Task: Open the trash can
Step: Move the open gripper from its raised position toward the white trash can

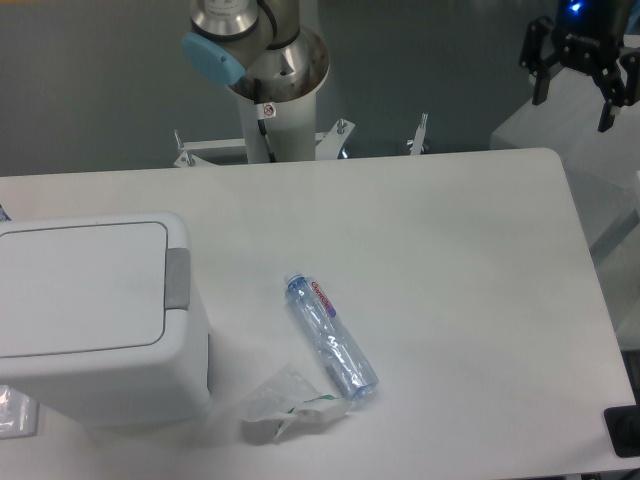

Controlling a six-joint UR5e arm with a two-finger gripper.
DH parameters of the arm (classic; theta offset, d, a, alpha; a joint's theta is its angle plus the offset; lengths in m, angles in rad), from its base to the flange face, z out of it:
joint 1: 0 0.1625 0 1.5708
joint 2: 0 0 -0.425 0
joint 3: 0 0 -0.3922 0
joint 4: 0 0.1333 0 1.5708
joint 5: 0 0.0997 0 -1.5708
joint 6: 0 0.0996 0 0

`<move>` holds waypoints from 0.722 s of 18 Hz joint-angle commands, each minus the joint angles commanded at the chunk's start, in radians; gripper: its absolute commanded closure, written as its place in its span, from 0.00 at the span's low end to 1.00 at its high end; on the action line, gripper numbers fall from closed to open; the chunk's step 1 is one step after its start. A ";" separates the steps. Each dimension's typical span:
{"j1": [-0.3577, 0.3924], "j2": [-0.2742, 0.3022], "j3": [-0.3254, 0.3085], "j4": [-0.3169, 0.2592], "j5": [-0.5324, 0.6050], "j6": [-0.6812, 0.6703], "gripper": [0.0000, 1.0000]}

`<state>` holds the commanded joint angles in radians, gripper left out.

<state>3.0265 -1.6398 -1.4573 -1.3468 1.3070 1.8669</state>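
The white trash can (pixel 95 315) stands at the left front of the table, its flat lid down and its grey push tab (pixel 178 278) on the right edge of the top. My black gripper (pixel 577 95) hangs at the top right, beyond the table's far right corner and far from the can. Its fingers are spread apart and hold nothing.
A clear plastic bottle (pixel 332 335) with a blue cap lies on the white table (pixel 430 250) right of the can. A crumpled clear wrapper (pixel 290 405) lies near the can's front right corner. The arm's base column (pixel 275 95) stands behind the table's far edge.
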 joint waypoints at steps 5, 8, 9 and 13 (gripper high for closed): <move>-0.050 0.012 0.000 0.000 -0.005 -0.095 0.00; -0.093 0.025 -0.002 0.000 -0.008 -0.224 0.00; -0.112 0.026 0.000 0.000 -0.008 -0.267 0.00; -0.172 0.032 0.003 0.002 -0.006 -0.429 0.00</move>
<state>2.8549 -1.6076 -1.4542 -1.3453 1.3008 1.4378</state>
